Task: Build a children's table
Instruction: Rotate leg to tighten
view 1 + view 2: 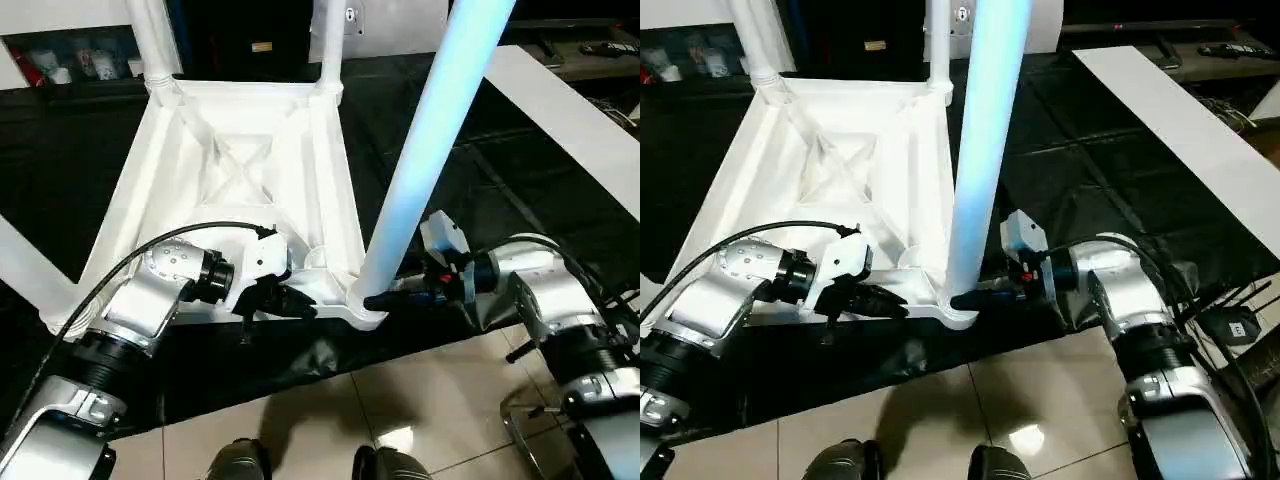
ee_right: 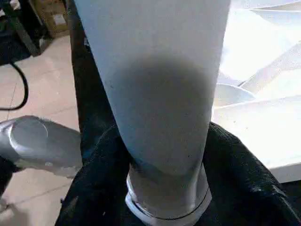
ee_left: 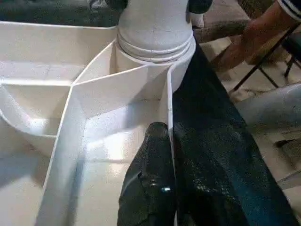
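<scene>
- The children's table [image 1: 240,160] lies upside down on the black sheet-covered workbench [image 1: 60,170], its ribbed underside facing up, with legs standing in the corner sockets.
- The near leg [image 1: 420,160] rises tall and tilted from the near corner socket [image 1: 362,305], at the workbench's front edge.
- The right gripper [image 1: 385,300] reaches level to that leg's base from the side; in the right wrist view its two black fingers [image 2: 244,188] sit on either side of the leg just above the collar, closed around it.
- The left gripper [image 1: 290,300] lies on the other side of the same corner, its fingers [image 3: 150,188] pressed together and clamped on the thin rim wall of the tabletop, just short of the socket.
- Beyond both grippers, two far legs [image 1: 152,40] stand at the back corners; another leg [image 1: 30,280] slants out past the left forearm.
- A long white board [image 1: 570,120] lies on the workbench well off beyond the right arm.
- A black cable [image 1: 170,245] loops over the left wrist.
- The tall near leg stands between the two grippers and hides the tabletop's middle from the right wrist view.
- Tiled floor [image 1: 420,400] lies below the grippers, with the robot's feet [image 1: 240,462] showing.
- A person's arm [image 3: 254,35] appears past the corner in the left wrist view.
</scene>
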Controlling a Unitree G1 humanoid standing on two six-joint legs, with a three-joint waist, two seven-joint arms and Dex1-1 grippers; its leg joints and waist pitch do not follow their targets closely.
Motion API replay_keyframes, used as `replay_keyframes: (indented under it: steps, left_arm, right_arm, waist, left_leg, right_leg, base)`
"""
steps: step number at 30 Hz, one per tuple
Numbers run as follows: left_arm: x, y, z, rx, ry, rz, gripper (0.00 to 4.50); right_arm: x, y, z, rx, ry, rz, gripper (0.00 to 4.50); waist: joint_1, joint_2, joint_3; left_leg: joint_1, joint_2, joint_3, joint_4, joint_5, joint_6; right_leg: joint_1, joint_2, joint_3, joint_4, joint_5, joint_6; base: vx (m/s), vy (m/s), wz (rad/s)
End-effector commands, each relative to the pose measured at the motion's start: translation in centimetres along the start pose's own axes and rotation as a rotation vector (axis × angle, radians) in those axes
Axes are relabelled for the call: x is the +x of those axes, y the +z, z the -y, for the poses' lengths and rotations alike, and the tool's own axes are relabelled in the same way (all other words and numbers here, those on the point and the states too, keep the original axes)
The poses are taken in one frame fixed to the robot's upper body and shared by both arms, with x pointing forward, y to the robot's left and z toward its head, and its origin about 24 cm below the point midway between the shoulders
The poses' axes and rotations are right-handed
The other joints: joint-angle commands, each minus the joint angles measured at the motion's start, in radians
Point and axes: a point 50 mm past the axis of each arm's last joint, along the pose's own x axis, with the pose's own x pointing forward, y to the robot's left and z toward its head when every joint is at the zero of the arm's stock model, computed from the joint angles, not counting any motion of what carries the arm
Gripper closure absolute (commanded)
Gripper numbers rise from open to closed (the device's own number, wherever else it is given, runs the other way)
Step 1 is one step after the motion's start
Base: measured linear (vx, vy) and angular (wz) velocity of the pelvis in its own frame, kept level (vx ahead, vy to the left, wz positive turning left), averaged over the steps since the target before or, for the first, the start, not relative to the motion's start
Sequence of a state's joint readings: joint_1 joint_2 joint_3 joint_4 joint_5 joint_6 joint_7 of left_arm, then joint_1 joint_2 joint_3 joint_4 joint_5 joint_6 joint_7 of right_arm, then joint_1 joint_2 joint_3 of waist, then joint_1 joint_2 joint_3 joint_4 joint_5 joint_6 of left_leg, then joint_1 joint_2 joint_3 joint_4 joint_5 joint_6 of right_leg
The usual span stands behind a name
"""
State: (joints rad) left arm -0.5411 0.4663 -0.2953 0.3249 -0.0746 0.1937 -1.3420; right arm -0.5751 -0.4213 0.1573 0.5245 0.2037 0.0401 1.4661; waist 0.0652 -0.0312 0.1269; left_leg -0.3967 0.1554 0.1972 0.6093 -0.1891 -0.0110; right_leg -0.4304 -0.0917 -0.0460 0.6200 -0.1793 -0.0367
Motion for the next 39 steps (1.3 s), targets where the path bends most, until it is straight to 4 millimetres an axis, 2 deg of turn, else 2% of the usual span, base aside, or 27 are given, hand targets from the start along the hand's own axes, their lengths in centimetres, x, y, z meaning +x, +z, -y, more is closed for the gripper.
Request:
replay_keyframes:
  steps: [1,2,3,4,5,6,8,9,11,14,16,17,18,19,21,22,23,24,26,27,29,31,34,35,36,37,39]
  left_arm:
    - [1.1,1.2,0.2,0.008,-0.016,0.085,4.50]
    - [1.2,1.2,0.0,-0.002,0.022,0.091,4.50]
    - [1.4,1.2,-0.1,-0.011,0.042,0.096,4.50]
    - [1.7,1.3,-0.2,-0.022,0.074,0.106,4.50]
    - [1.7,1.3,-0.2,-0.022,0.074,0.106,4.50]
    - [2.2,1.6,-0.5,-0.040,0.118,0.118,4.50]
    - [2.6,2.0,-0.7,-0.049,0.152,0.127,4.50]
    - [2.8,2.2,-0.8,-0.058,0.163,0.131,4.50]
    - [3.0,2.4,-1.0,-0.066,0.179,0.132,4.50]
    - [4.2,4.0,-2.6,-0.121,0.350,0.148,4.50]
    - [4.6,4.6,-3.1,-0.141,0.406,0.170,4.50]
    - [4.6,4.6,-3.1,-0.141,0.406,0.170,4.50]
    - [4.7,4.9,-3.4,-0.159,0.442,0.189,4.50]
    - [5.0,5.5,-3.9,-0.178,0.501,0.207,4.50]
    - [5.2,5.9,-4.1,-0.184,0.540,0.214,4.50]
    - [5.4,6.1,-4.0,-0.183,0.542,0.217,4.50]
    - [5.4,6.2,-4.0,-0.181,0.541,0.219,4.50]
    - [5.6,6.3,-4.0,-0.183,0.544,0.220,4.50]
    - [5.6,6.5,-3.9,-0.172,0.535,0.215,4.50]
    - [5.5,6.5,-3.7,-0.165,0.527,0.214,4.50]
    - [5.2,6.1,-3.6,-0.153,0.513,0.207,4.50]
    - [5.0,6.0,-3.5,-0.147,0.506,0.204,4.50]
    - [4.5,5.3,-3.2,-0.128,0.462,0.190,4.50]
    - [4.1,4.6,-2.9,-0.112,0.427,0.173,4.50]
    - [3.9,4.3,-2.8,-0.104,0.417,0.165,4.50]
    - [3.6,3.9,-2.7,-0.100,0.403,0.154,4.50]
    - [3.0,3.2,-2.6,-0.091,0.380,0.136,4.50]
  right_arm:
    - [0.7,-0.1,-0.4,0.019,-0.003,0.028,2.56]
    - [1.3,-0.4,-0.6,0.031,-0.058,0.059,2.56]
    - [1.7,-0.5,-0.7,0.024,-0.100,0.084,2.56]
    - [2.3,-0.8,-0.8,0.051,-0.169,0.101,2.56]
    - [2.3,-0.8,-0.8,0.051,-0.169,0.101,2.56]
    - [3.3,-1.0,-0.9,0.085,-0.247,0.122,2.56]
    - [4.2,-1.0,-0.9,0.129,-0.296,0.126,2.57]
    - [4.6,-0.9,-0.9,0.140,-0.326,0.131,2.57]
    - [5.1,-0.8,-1.0,0.152,-0.349,0.142,2.57]
    - [8.3,-0.1,-0.1,0.247,-0.556,0.160,2.57]
    - [9.2,0.2,0.6,0.294,-0.636,0.163,2.57]
    - [9.2,0.2,0.6,0.294,-0.636,0.163,2.57]
    - [9.8,0.4,1.0,0.320,-0.691,0.158,2.57]
    - [10.6,0.6,1.8,0.385,-0.812,0.152,2.57]
    - [11.3,1.0,2.5,0.490,-0.887,0.188,2.57]
    - [11.6,1.5,2.6,0.512,-0.881,0.236,2.01]
    - [11.8,1.8,2.6,0.505,-0.876,0.250,1.87]
    - [12.0,2.1,2.6,0.496,-0.880,0.261,1.87]
    - [12.3,2.7,2.5,0.434,-0.848,0.262,1.80]
    - [12.2,2.9,2.5,0.407,-0.835,0.258,1.65]
    - [11.4,2.7,2.6,0.310,-0.831,0.218,1.41]
    - [11.0,2.5,2.7,0.291,-0.836,0.208,1.37]
    - [9.1,1.7,3.0,0.225,-0.838,0.175,0.97]
    - [7.4,1.1,3.1,0.170,-0.822,0.153,0.95]
    - [6.7,1.0,3.1,0.147,-0.814,0.145,0.95]
    - [5.8,0.8,3.1,0.118,-0.792,0.136,0.82]
    - [4.3,0.8,3.2,0.075,-0.755,0.120,0.56]
  waist:
    - [-0.006,-0.011,-0.098]
    - [-0.009,-0.012,-0.097]
    - [-0.008,-0.003,-0.092]
    - [-0.012,-0.009,-0.091]
    - [-0.015,-0.009,-0.089]
    - [-0.019,-0.005,-0.087]
    - [-0.037,-0.010,-0.079]
    - [-0.040,-0.009,-0.078]
    - [-0.048,-0.007,-0.076]
    - [-0.062,-0.002,-0.074]
    - [-0.068,-0.002,-0.081]
    - [-0.074,0.001,-0.078]
    - [-0.072,0.001,-0.079]
    - [-0.078,0.006,-0.076]
    - [-0.083,0.003,-0.082]
    - [-0.080,0.005,-0.086]
    - [-0.077,0.004,-0.085]
    - [-0.076,0.004,-0.086]
    - [-0.069,0.004,-0.090]
    - [-0.068,0.004,-0.093]
    - [-0.060,0.003,-0.097]
    - [-0.058,0.004,-0.093]
    - [-0.056,0.006,-0.086]
    - [-0.056,0.007,-0.083]
    - [-0.056,0.005,-0.084]
    - [-0.055,0.008,-0.081]
    - [-0.055,0.004,-0.081]
  left_leg:
    - [0.028,0.077,-0.021,-0.061,-0.014,0.147]
    - [0.026,0.075,-0.021,-0.062,-0.033,0.141]
    - [0.026,0.077,-0.022,-0.063,-0.047,0.135]
    - [0.026,0.075,-0.023,-0.067,-0.084,0.116]
    - [0.026,0.074,-0.027,-0.071,-0.114,0.092]
    - [0.025,0.073,-0.029,-0.074,-0.129,0.079]
    - [0.027,0.071,-0.033,-0.082,-0.208,0.031]
    - [0.026,0.070,-0.035,-0.083,-0.225,0.022]
    - [0.034,0.070,-0.036,-0.086,-0.260,0.007]
    - [0.029,0.069,-0.038,-0.092,-0.251,-0.006]
    - [0.030,0.067,-0.042,-0.092,-0.247,-0.018]
    - [0.028,0.066,-0.039,-0.093,-0.251,-0.014]
    - [0.033,0.066,-0.038,-0.092,-0.256,-0.011]
    - [0.033,0.065,-0.035,-0.090,-0.253,-0.007]
    - [0.030,0.061,-0.038,-0.090,-0.241,-0.010]
    - [0.030,0.063,-0.036,-0.087,-0.210,-0.002]
    - [0.031,0.063,-0.030,-0.084,-0.191,0.019]
    - [0.031,0.063,-0.029,-0.084,-0.179,0.028]
    - [0.029,0.062,-0.025,-0.079,-0.112,0.071]
    - [0.026,0.061,-0.024,-0.077,-0.084,0.082]
    - [0.021,0.060,-0.023,-0.071,0.006,0.128]
    - [0.020,0.060,-0.021,-0.070,0.007,0.151]
    - [0.026,0.064,-0.021,-0.074,-0.067,0.127]
    - [0.026,0.066,-0.022,-0.076,-0.091,0.115]
    - [0.025,0.065,-0.022,-0.076,-0.100,0.112]
    - [0.027,0.066,-0.021,-0.077,-0.115,0.104]
    - [0.028,0.067,-0.021,-0.078,-0.134,0.098]
  right_leg:
    - [0.060,-0.062,0.043,-0.048,-0.065,-0.284]
    - [0.061,-0.063,0.044,-0.052,-0.091,-0.280]
    - [0.056,-0.066,0.047,-0.054,-0.109,-0.275]
    - [0.058,-0.066,0.046,-0.063,-0.158,-0.261]
    - [0.059,-0.067,0.047,-0.068,-0.209,-0.246]
    - [0.060,-0.067,0.046,-0.070,-0.235,-0.239]
    - [0.059,-0.065,0.046,-0.086,-0.368,-0.195]
    - [0.059,-0.067,0.045,-0.089,-0.407,-0.183]
    - [0.051,-0.065,0.048,-0.099,-0.460,-0.156]
    - [0.050,-0.061,0.046,-0.098,-0.433,-0.157]
    - [0.055,-0.063,0.042,-0.095,-0.410,-0.161]
    - [0.052,-0.060,0.043,-0.097,-0.383,-0.170]
    - [0.051,-0.061,0.043,-0.099,-0.374,-0.172]
    - [0.047,-0.061,0.048,-0.097,-0.350,-0.185]
    - [0.053,-0.062,0.045,-0.097,-0.349,-0.185]
    - [0.056,-0.062,0.046,-0.092,-0.294,-0.192]
    - [0.052,-0.059,0.048,-0.091,-0.237,-0.201]
    - [0.054,-0.057,0.047,-0.088,-0.216,-0.205]
    - [0.058,-0.057,0.047,-0.077,-0.109,-0.233]
    - [0.063,-0.057,0.047,-0.072,-0.073,-0.240]
    - [0.067,-0.056,0.045,-0.055,0.058,-0.267]
    - [0.065,-0.056,0.043,-0.057,0.061,-0.278]
    - [0.061,-0.055,0.042,-0.071,-0.061,-0.267]
    - [0.061,-0.055,0.043,-0.074,-0.093,-0.258]
    - [0.062,-0.055,0.042,-0.075,-0.102,-0.254]
    - [0.059,-0.054,0.045,-0.077,-0.116,-0.250]
    - [0.059,-0.055,0.045,-0.079,-0.135,-0.249]
  base:
    - [0.000,0.000,0.00]
    - [0.000,0.000,0.00]
    - [0.000,0.000,0.00]
    - [0.000,0.000,0.00]
    - [0.000,0.000,0.00]
    - [0.000,0.000,0.00]
    - [0.000,0.000,0.00]
    - [0.000,0.000,0.00]
    - [0.000,0.000,0.00]
    - [0.000,0.000,0.00]
    - [0.000,0.000,0.00]
    - [0.000,0.000,0.00]
    - [0.000,0.000,0.00]
    - [0.000,0.000,0.00]
    - [0.000,0.000,0.00]
    - [0.000,0.000,0.00]
    - [0.000,0.000,0.00]
    - [0.000,0.000,0.00]
    - [0.058,-0.019,0.05]
    - [0.054,-0.022,0.02]
    - [0.000,0.000,0.00]
    - [0.000,0.000,0.00]
    - [0.000,0.000,0.00]
    - [0.000,0.000,0.00]
    - [0.000,0.000,0.00]
    - [0.000,0.000,0.00]
    - [0.000,0.000,0.00]
